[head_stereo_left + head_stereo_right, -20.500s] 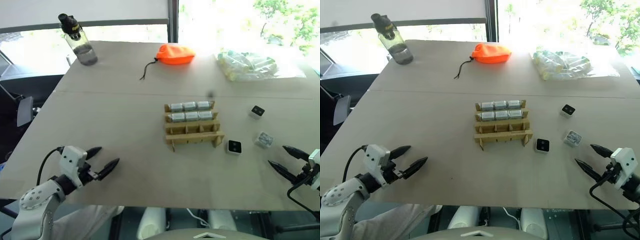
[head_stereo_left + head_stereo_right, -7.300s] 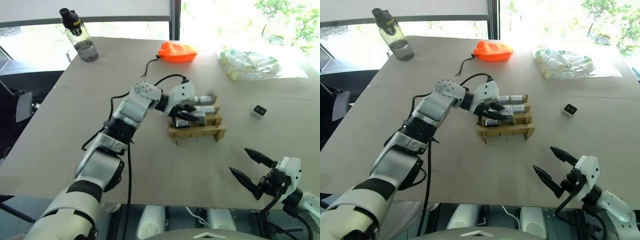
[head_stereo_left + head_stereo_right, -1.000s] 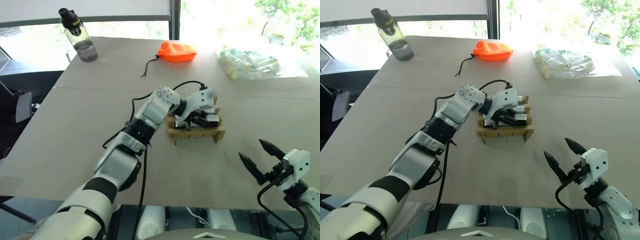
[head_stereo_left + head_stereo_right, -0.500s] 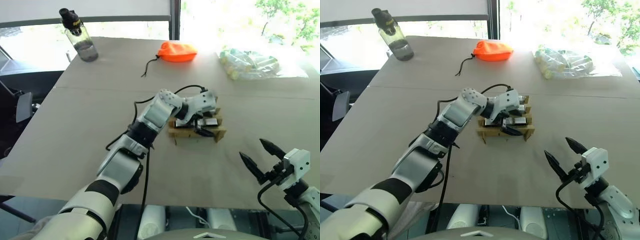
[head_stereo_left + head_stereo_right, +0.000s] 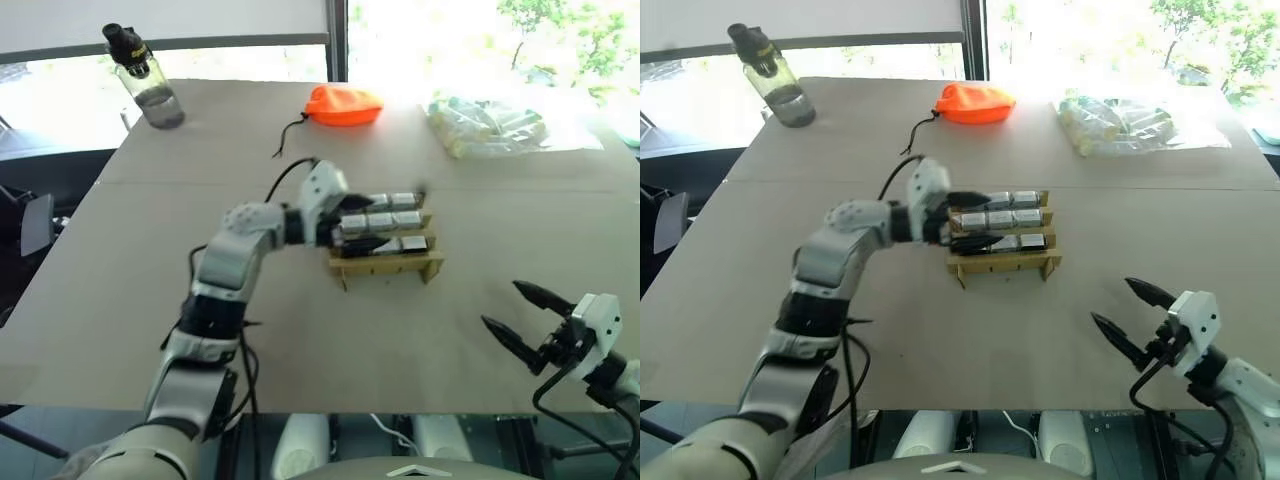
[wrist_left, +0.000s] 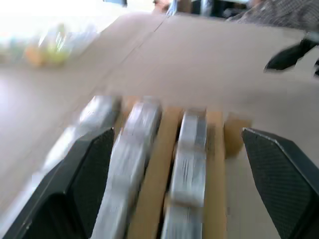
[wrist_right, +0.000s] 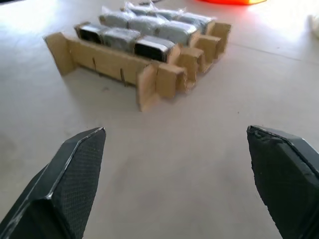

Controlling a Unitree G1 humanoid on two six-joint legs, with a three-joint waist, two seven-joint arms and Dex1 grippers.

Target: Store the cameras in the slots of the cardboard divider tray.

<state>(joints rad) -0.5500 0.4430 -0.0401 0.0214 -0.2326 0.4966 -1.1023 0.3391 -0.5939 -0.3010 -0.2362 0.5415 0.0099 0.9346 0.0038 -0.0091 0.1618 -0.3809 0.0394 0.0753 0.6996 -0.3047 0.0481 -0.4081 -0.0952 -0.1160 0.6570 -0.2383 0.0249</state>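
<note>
Table (image 5: 120, 300) of pale tan board filled the frame. At lower right the right gripper (image 5: 516, 308) hovered, its black fingers spread apart, holding nothing. At centre stood the tan cardboard divider tray (image 5: 385, 265), its three rows holding the small silver-white cameras (image 5: 380, 221). The left gripper (image 5: 973, 221) sat at the tray's left end, jaws wide apart, gripping nothing. Farther back lay an orange fabric pouch (image 5: 343, 104), a clear plastic bag (image 5: 488, 124) at upper right and a clear bottle (image 5: 145, 82) with a black cap at upper left. No writing was legible.
</note>
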